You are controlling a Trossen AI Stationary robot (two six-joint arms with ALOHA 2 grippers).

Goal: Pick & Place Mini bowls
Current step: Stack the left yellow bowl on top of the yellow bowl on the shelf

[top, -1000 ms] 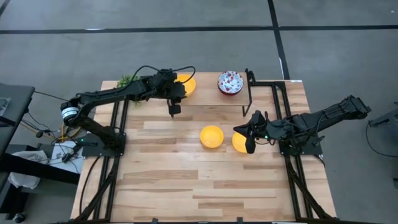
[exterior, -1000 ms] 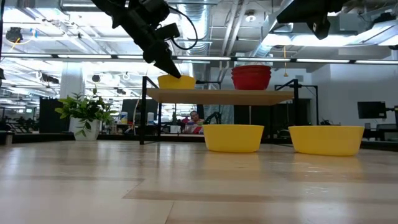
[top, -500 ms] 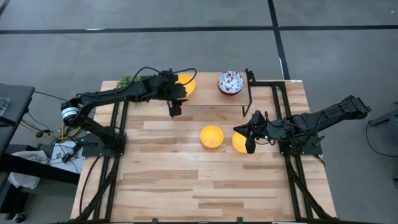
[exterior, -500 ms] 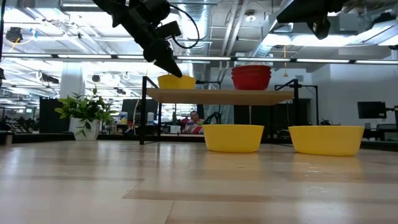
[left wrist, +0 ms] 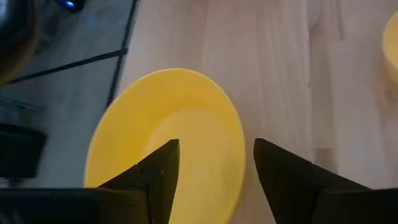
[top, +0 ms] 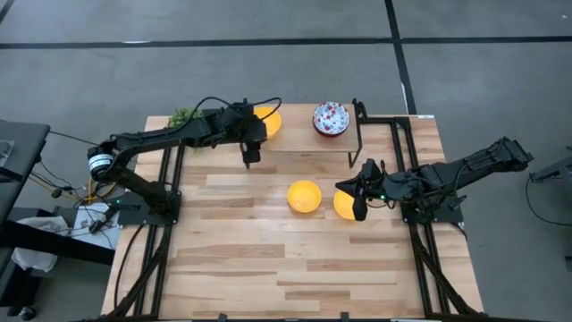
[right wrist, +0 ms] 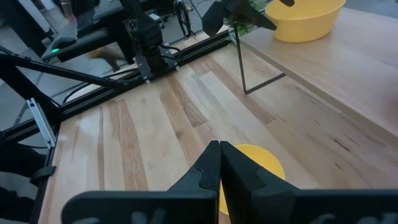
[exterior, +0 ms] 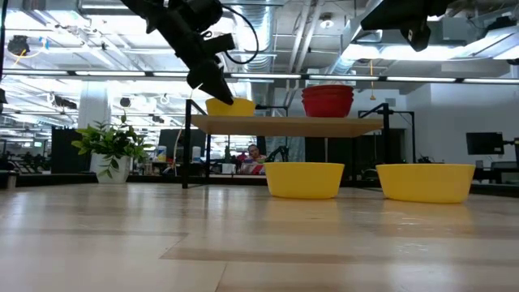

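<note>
A yellow mini bowl point(top: 270, 119) point(left wrist: 180, 112) stands on its base on the raised wooden shelf point(exterior: 292, 124) at the far side. My left gripper point(top: 251, 153) point(left wrist: 216, 146) hangs open just above its rim, one finger on either side of the edge, touching nothing. A floral mini bowl point(top: 331, 118) rests on the same shelf. Two more yellow mini bowls point(top: 304, 195) point(top: 342, 207) sit on the table. My right gripper point(top: 360, 202) point(right wrist: 219, 149) is shut and hovers high over the right-hand one point(right wrist: 264, 163).
A small green potted plant point(top: 183, 115) point(exterior: 109, 150) stands at the far left corner. The shelf's black metal legs point(top: 358, 134) rise beside the floral bowl. Bare wooden tabletop point(top: 268, 259) fills the near half.
My left gripper has opened, coming off the yellow bowl's rim. The bowl stays where it was on the shelf.
</note>
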